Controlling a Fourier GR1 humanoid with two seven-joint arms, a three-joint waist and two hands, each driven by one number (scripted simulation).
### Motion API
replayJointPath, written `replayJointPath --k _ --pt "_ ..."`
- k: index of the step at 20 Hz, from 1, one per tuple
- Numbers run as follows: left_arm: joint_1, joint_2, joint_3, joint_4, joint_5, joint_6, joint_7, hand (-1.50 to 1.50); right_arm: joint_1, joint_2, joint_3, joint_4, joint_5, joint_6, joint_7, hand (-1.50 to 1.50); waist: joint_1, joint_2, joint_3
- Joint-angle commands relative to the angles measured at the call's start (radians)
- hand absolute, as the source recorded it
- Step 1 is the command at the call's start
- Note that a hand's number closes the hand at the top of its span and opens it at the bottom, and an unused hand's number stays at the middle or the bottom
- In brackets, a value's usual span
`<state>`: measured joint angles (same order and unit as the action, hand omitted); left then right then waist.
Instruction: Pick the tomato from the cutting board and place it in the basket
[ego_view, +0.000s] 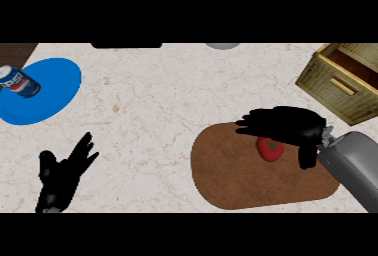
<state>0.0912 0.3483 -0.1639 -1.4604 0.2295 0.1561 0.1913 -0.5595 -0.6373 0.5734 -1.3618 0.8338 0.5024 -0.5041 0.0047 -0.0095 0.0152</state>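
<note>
1. Marbled counter (162, 90) carries our cutting board (244, 185) at lower right, and the tomato (269, 149) lies on its upper part.
2. Our right hand (284, 125) arches over the tomato, fingers spread, thumb beside it, holding nothing yet.
3. Our left hand (65, 172) rests open at lower left.
4. We judge that closing off-centre could roll the tomato away, and a low carry could clip the basket (332, 87) wall.

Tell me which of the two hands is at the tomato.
The right hand, over the far edge of the cutting board, its thumb beside the tomato. The left hand rests open at the view's lower left, off the board.
</note>
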Motion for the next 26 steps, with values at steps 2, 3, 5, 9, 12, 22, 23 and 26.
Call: replayJointPath --k 2,3,5,9,12,22,23,26 --pt "0.065 -0.027 -0.032 0.048 -0.012 -0.007 0.035 0.00 0.005 0.047 0.000 0.001 0.030 0.005 0.009 -1.50 0.002 0.010 -0.015" --pt "0.017 -0.039 -0.032 0.071 -0.036 0.023 0.052 0.00 0.013 0.033 -0.009 0.037 0.039 -0.019 -0.025 -1.50 -0.002 0.012 -0.015" --pt "0.050 -0.019 -0.009 0.059 -0.015 -0.009 0.035 0.00 -0.021 0.055 -0.028 0.055 0.033 0.014 -0.021 -1.50 0.004 0.011 -0.015" --pt "0.043 0.000 0.004 0.034 -0.007 -0.034 0.059 0.00 0.066 0.049 -0.024 0.115 0.084 -0.132 -0.092 -1.50 0.000 0.012 -0.015" --pt "-0.013 -0.009 0.037 0.130 -0.001 -0.054 0.033 0.00 0.036 0.090 -0.011 0.107 0.113 -0.096 -0.064 1.50 -0.004 0.012 -0.016" --pt "0.081 -0.040 0.010 0.040 -0.038 -0.041 0.025 0.00 0.000 0.099 -0.038 0.156 0.200 -0.237 -0.191 1.50 0.003 0.010 -0.015" --pt "0.071 -0.014 0.031 0.048 -0.019 -0.069 0.034 0.00 0.048 0.117 -0.011 0.194 0.237 -0.309 -0.188 1.50 0.003 0.012 -0.015" --pt "0.046 -0.017 0.045 0.001 -0.008 -0.045 0.106 0.00 0.098 0.013 -0.086 0.113 0.192 -0.306 -0.237 1.50 -0.015 0.007 -0.015"
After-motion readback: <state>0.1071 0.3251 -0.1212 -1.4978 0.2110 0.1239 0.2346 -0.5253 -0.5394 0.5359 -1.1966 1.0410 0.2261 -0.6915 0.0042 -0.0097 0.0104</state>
